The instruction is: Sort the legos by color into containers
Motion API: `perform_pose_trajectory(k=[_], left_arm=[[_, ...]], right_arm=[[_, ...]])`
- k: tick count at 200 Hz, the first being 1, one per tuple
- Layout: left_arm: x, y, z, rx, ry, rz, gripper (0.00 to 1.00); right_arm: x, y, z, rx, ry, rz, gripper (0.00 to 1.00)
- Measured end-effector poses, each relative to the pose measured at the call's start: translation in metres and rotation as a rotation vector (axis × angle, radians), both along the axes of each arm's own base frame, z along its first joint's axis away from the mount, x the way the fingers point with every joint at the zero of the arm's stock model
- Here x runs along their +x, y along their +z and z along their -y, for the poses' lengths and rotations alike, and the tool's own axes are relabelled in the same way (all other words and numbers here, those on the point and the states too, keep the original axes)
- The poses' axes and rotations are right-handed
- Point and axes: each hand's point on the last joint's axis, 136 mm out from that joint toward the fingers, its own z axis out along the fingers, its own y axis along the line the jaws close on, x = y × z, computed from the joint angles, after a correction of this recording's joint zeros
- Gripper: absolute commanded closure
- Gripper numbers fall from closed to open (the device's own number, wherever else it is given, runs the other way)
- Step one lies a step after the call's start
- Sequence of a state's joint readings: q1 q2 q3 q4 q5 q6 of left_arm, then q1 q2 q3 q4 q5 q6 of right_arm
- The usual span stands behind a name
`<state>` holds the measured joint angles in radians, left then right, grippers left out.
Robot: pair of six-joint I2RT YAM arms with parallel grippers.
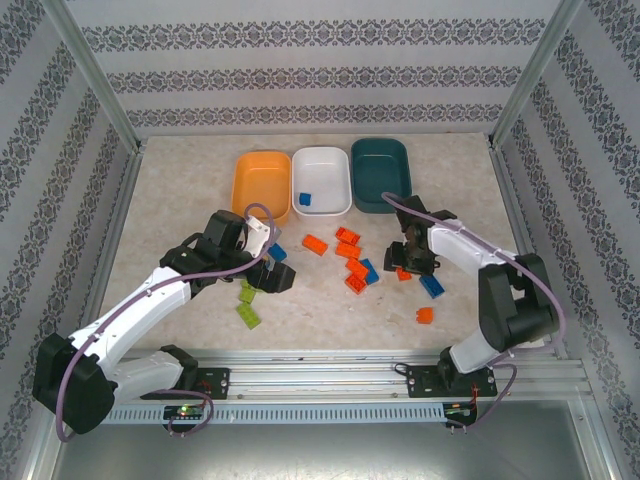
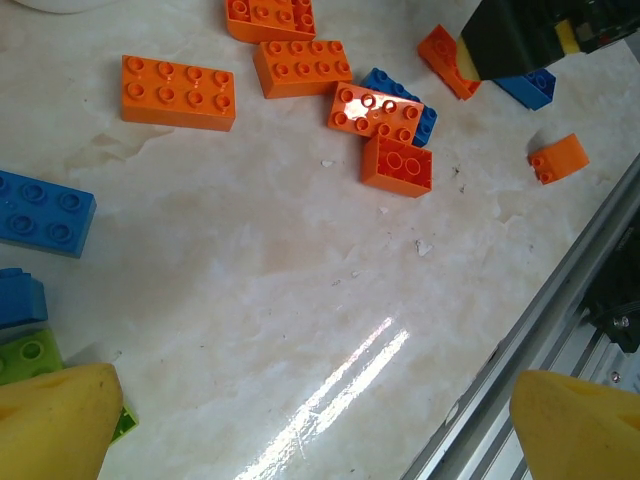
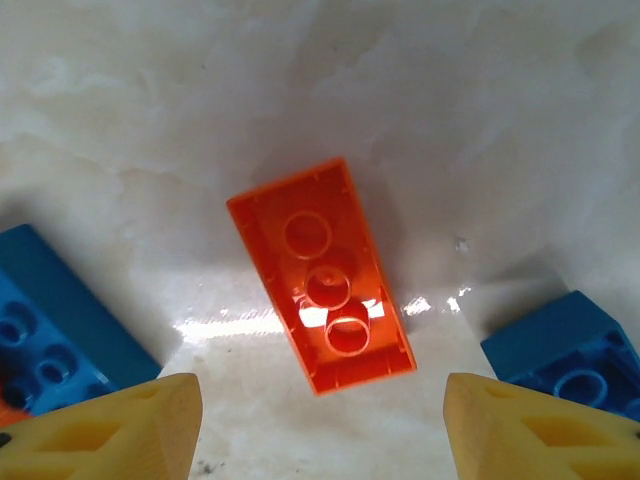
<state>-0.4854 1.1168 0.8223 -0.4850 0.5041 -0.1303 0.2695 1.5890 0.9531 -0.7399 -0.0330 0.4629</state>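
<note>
Three containers stand in a row at the back: an orange tub [image 1: 261,185], a white tub [image 1: 321,180] holding one blue brick [image 1: 305,200], and a dark teal tub [image 1: 381,172]. Loose orange, blue and green legos lie mid-table. My right gripper [image 1: 408,262] [image 3: 325,440] is open above an upside-down orange brick [image 3: 322,275], which lies on the table just ahead of the fingertips, apart from both. My left gripper [image 1: 272,275] [image 2: 320,440] is open over bare table, with nothing between its yellow fingers [image 2: 55,420].
Several orange bricks [image 1: 350,262] cluster between the arms with a blue brick [image 1: 369,270]. Two green bricks [image 1: 248,305] lie by the left gripper. A blue brick [image 1: 432,285] and a small orange brick [image 1: 425,315] lie front right. A metal rail [image 1: 350,365] runs along the near edge.
</note>
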Motion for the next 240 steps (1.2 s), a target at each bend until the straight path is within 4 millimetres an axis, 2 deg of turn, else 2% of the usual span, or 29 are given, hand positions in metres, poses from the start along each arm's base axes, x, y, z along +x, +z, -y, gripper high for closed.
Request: perform_pose_trajectory(k=[40,78,135,189,200,214,226,240], left_arm=[[0.000,-0.001,-0.001,0.004,0.003,-0.001,0.00],[0.001,-0.002,-0.001,0.015,0.005,0.004,0.00],[0.003,-0.003,-0.003,0.030,0.013,0.015,0.00],[0.003,-0.003,-0.004,0.033,0.015,0.017,0.00],[0.003,-0.003,-0.004,0.033,0.016,0.017,0.00],[0.003,-0.003,-0.004,0.033,0.016,0.017,0.00],[0.003,-0.003,-0.004,0.035,0.017,0.018,0.00],[0.003,-0.003,-0.004,0.035,0.017,0.017,0.00]], right_arm=[[0.013,-0.012,0.010,-0.005,-0.021,-0.018,0.35],[0.023,-0.024,0.008,-0.004,-0.014,-0.037,0.42],[0.024,-0.024,0.013,-0.025,-0.008,-0.051,0.65],[0.026,-0.020,0.008,0.005,-0.006,-0.046,0.67],[0.031,-0.012,0.004,0.023,-0.004,-0.028,0.67],[0.042,0.010,-0.001,0.045,-0.003,0.026,0.67],[0.059,0.039,-0.005,0.067,0.000,0.099,0.67],[0.084,0.083,-0.013,0.102,0.000,0.213,0.67]])
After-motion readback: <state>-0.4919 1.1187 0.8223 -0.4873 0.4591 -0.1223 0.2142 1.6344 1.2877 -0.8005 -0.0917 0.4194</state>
